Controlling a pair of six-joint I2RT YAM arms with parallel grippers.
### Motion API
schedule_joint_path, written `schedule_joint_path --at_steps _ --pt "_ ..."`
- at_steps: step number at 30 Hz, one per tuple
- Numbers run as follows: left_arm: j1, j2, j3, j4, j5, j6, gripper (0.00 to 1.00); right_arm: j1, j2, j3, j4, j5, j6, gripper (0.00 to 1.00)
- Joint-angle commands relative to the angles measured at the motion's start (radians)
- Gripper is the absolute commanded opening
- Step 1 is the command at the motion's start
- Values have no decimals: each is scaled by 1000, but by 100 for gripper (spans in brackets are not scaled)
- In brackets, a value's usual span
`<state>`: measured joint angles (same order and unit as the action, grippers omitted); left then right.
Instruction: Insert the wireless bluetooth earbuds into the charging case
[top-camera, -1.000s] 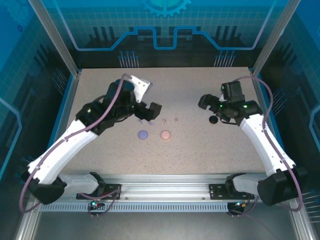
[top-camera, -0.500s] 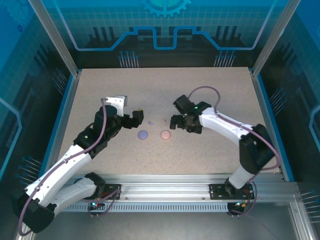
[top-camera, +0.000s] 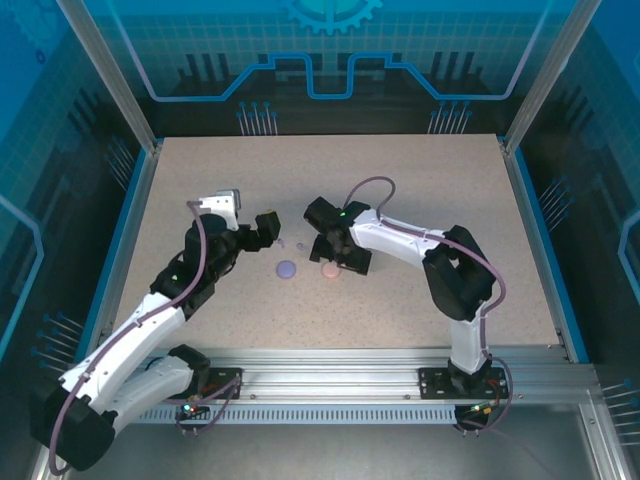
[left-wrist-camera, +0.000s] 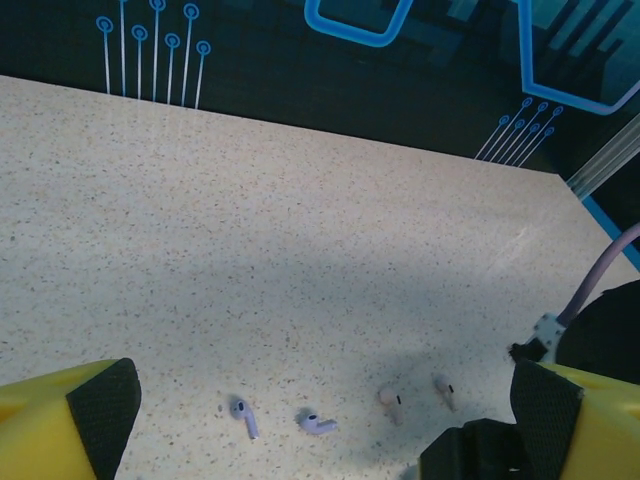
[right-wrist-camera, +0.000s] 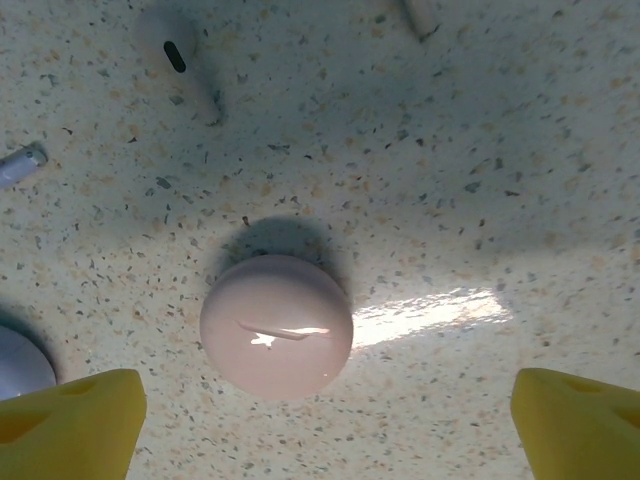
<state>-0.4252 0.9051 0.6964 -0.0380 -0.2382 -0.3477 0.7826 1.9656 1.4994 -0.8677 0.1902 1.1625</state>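
Observation:
Two lilac earbuds (left-wrist-camera: 243, 415) (left-wrist-camera: 317, 422) and two pink earbuds (left-wrist-camera: 390, 403) (left-wrist-camera: 443, 390) lie loose on the speckled table, just beyond my left gripper (left-wrist-camera: 320, 445), which hangs open over them with nothing between its fingers. A round pink charging case (right-wrist-camera: 277, 325), lid shut, lies under my right gripper (right-wrist-camera: 325, 430), whose yellow fingers stand wide apart on either side without touching it. A pink earbud (right-wrist-camera: 178, 55) lies beyond that case. From above, the left gripper (top-camera: 268, 230) and right gripper (top-camera: 336, 255) flank the lilac case (top-camera: 287, 269) and pink case (top-camera: 329, 270).
The lilac case's edge (right-wrist-camera: 18, 365) shows left of the pink one, and a lilac earbud stem (right-wrist-camera: 20, 165) pokes in at the left. Open tabletop (top-camera: 330, 170) stretches behind the grippers, bounded by blue walls and aluminium posts (top-camera: 120, 90).
My right arm has swung from the right side of the table leftward and now hovers over the pink case. The left arm has pulled back a little and lowered toward the lilac earbuds.

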Motion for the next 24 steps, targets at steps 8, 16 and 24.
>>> schedule_joint_path --at_steps 8,16,24 --pt "20 71 -38 160 -17 -95 99 12 95 89 -68 -19 104 88" --pt "24 69 -26 172 -18 -71 99 14 149 141 -77 -30 108 80" --pt "36 75 -9 167 -2 -72 99 15 180 143 -81 -45 139 78"
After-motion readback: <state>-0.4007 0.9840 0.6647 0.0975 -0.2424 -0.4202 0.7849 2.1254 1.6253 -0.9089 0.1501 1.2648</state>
